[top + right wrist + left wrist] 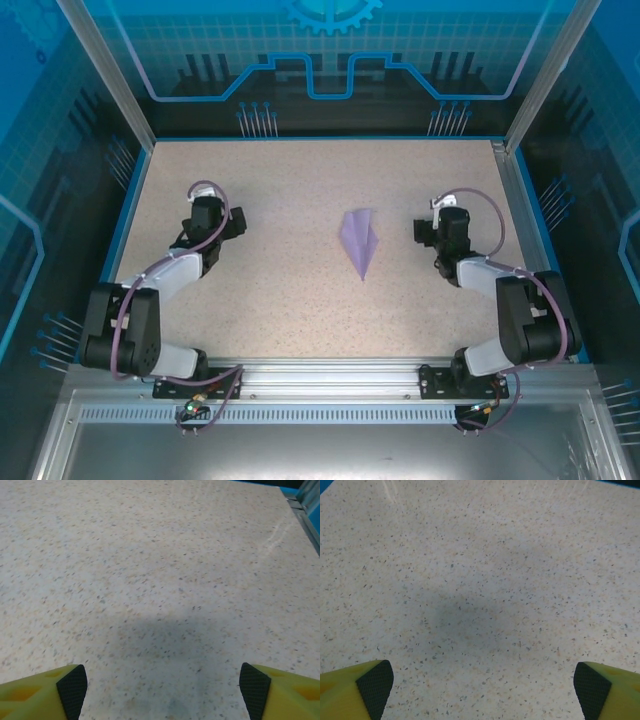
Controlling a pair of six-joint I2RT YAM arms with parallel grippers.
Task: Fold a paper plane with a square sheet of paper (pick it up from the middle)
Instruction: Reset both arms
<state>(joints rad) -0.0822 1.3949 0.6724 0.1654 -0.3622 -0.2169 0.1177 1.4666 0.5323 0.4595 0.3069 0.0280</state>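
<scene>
Left tool (pixel 482 690): spread wide, grips nothing, touches nothing (just speckled table (pixel 480 580) under the black pads (pixel 374 686)). Right tool (pixel 162 687): also spread wide, also bare, hangs over plain table too.

Seen from above: one on each side of the paper plane (pixel 360 243), well apart from it. Lies flat near the middle of the table, sharp tip toward the arm bases, wide end away. Looks already folded, so probably little left to do.

Very light, thin and soft. Would bend or crumple under a hard squeeze, and could slide on the smooth top. Best to pinch gently at the middle, along the centre crease, where the layers stack up and should be stiffest. Hard to get a finger under, lying so flat (maybe press and slide a bit first). Not by the tip: too weak, would bend.
</scene>
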